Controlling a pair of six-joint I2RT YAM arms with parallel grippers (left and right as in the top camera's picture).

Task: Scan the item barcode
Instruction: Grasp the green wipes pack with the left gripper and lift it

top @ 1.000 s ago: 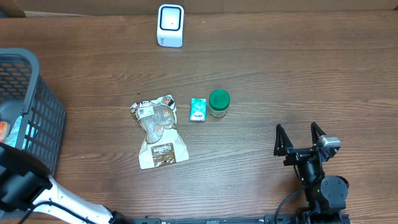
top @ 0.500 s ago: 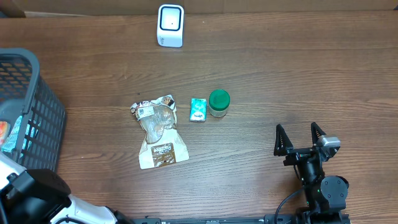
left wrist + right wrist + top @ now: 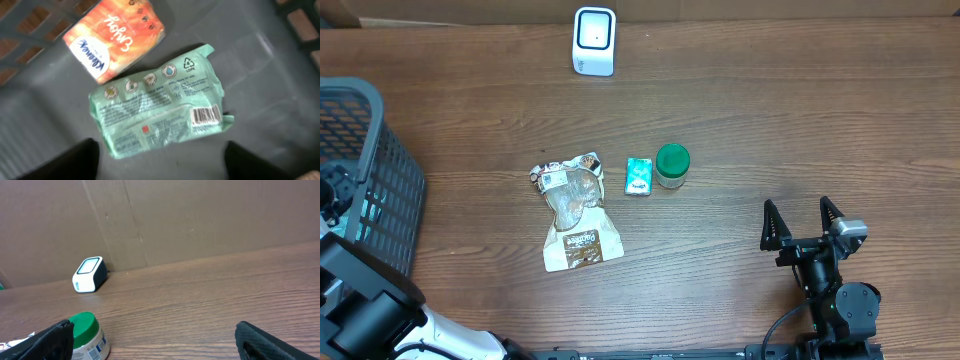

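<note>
Left jaws are standing wide, empty, over the green packet lying barcode-up in the basket at the bench's 9 o'clock; right jaws likewise wide and empty, but over bare table. Judged best: lowering to the green packet and closing on it.

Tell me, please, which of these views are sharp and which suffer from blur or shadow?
Overhead: even light, the table grain crisp, no glare. Left wrist: the green pack and its barcode are fairly sharp, the fine print soft, the left fingers dark and blurred. Right wrist: the scanner is clear; the jar and right fingers are fairly sharp too.
</note>
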